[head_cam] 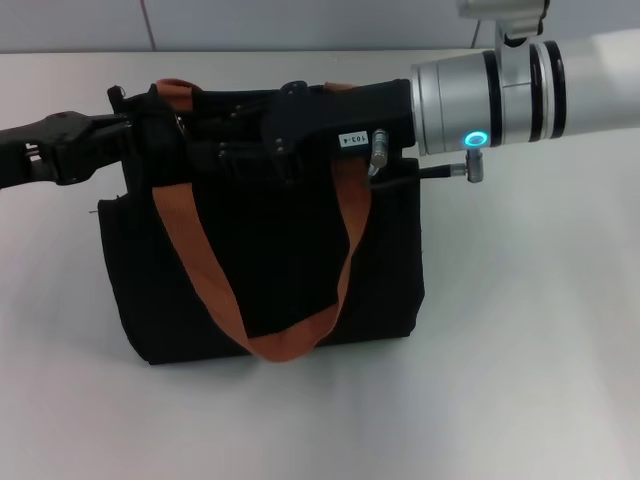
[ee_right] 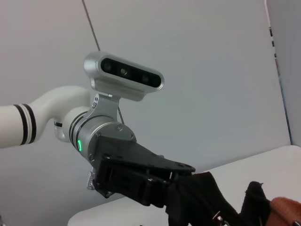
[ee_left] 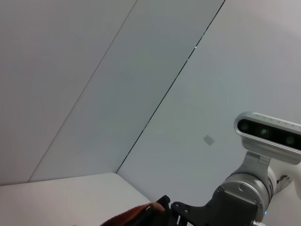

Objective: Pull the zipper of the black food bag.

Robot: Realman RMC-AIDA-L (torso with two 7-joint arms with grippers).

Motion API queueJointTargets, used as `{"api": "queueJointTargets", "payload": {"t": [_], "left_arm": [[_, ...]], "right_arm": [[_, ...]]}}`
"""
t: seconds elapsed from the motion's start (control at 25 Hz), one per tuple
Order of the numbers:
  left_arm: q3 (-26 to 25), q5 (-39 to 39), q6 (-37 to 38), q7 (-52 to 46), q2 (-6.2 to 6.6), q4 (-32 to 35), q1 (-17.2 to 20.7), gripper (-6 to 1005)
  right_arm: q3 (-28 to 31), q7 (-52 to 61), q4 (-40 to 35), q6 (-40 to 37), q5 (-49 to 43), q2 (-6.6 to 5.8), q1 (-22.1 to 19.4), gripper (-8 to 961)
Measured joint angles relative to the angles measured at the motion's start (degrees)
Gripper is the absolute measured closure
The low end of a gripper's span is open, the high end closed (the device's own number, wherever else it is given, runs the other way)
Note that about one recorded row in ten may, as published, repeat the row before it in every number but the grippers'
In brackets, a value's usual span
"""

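The black food bag (head_cam: 260, 250) stands upright on the white table, with orange-brown strap handles (head_cam: 195, 250) hanging down its front. My left gripper (head_cam: 125, 128) is at the bag's top left end, and in the right wrist view (ee_right: 176, 197) it is shut on the black fabric (ee_right: 207, 197) there. My right gripper (head_cam: 283, 135) reaches in from the right and lies over the middle of the bag's top, along the zip track. A small silver glint (head_cam: 182, 124) shows near the left end of the top; I cannot tell whether it is the zipper pull.
The white table (head_cam: 520, 350) lies all around the bag, with a pale wall behind it. The right arm's silver wrist (head_cam: 520, 90) crosses above the bag's right end. The left wrist view shows the right arm's camera (ee_left: 268, 134) and the wall.
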Motion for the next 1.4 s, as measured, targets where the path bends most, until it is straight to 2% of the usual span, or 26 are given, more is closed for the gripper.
{"api": "queueJointTargets", "payload": {"t": [0.2, 0.6, 1.08, 1.28, 1.4], "left_arm": [[0.01, 0.00, 0.00, 0.01, 0.02, 0.00, -0.01, 977], [0.22, 0.01, -0.09, 0.03, 0.00, 0.00, -0.33, 977], [-0.14, 0.00, -0.10, 0.03, 0.03, 0.00, -0.09, 976], [-0.16, -0.01, -0.11, 0.03, 0.10, 0.00, -0.01, 976], [-0.16, -0.01, -0.12, 0.03, 0.12, 0.00, 0.00, 976]], "right_arm": [[-0.74, -0.18, -0.32, 1.20, 0.05, 0.00, 0.34, 657], [-7.03, -0.23, -2.23, 4.55, 2.73, 0.00, 0.58, 702], [-7.44, -0.27, -3.82, 4.08, 3.50, 0.00, -0.47, 755], [-7.13, -0.09, -4.76, 3.96, 3.61, 0.00, -1.49, 888], [-7.11, 0.07, -5.78, 3.87, 4.52, -0.02, -2.48, 935]]}}
